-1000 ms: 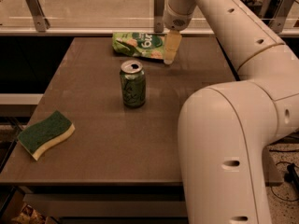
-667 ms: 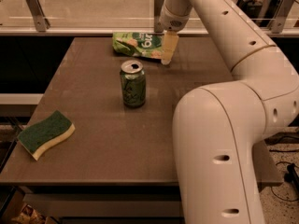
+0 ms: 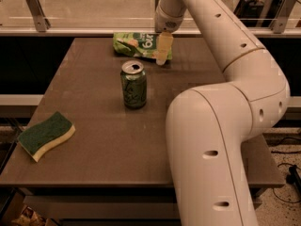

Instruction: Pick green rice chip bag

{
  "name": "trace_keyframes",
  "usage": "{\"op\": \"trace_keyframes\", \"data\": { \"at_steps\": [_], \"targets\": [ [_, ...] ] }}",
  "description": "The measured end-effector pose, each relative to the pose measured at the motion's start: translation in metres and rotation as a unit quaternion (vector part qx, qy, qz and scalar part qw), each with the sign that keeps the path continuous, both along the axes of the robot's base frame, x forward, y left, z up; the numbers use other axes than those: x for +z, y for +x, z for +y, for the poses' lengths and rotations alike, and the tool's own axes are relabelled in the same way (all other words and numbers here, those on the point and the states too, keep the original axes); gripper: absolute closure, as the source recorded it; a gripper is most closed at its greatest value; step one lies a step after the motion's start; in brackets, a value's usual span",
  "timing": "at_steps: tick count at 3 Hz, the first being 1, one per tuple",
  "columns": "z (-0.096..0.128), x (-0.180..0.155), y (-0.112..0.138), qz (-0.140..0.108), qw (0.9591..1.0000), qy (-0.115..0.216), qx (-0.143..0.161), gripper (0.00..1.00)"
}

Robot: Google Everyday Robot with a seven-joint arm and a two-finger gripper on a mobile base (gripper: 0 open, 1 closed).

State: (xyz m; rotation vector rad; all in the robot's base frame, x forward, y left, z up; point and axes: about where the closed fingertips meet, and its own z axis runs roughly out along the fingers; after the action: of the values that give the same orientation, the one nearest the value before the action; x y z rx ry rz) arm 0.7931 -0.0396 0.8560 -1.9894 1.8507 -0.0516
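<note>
The green rice chip bag [image 3: 135, 44] lies flat at the far edge of the brown table [image 3: 94, 126], a light-green pouch with white lettering. My gripper [image 3: 162, 59] hangs from the white arm over the bag's right end, its pale fingers [image 3: 163, 47] pointing down and covering that end. The fingertips are a little above table level beside or on the bag; I cannot tell whether they touch it.
A green soda can [image 3: 134, 84] stands upright in the middle of the table, just in front of the bag. A green-and-yellow sponge [image 3: 46, 134] lies near the front left corner. My white arm's large link [image 3: 207, 154] fills the right foreground. A rail [image 3: 84, 31] runs behind the table.
The gripper has shifted a little to the left along the bag's right end. The bag, can and sponge have not moved.
</note>
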Motion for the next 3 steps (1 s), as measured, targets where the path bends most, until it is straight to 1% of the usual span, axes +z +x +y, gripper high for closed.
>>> {"op": "trace_keyframes", "data": {
  "at_steps": [1, 3],
  "targets": [
    [0.013, -0.004, 0.004, 0.000, 0.9999, 0.007, 0.014, 0.00],
    [0.029, -0.017, 0.009, 0.010, 0.9994, 0.013, 0.032, 0.00]
  ]
}}
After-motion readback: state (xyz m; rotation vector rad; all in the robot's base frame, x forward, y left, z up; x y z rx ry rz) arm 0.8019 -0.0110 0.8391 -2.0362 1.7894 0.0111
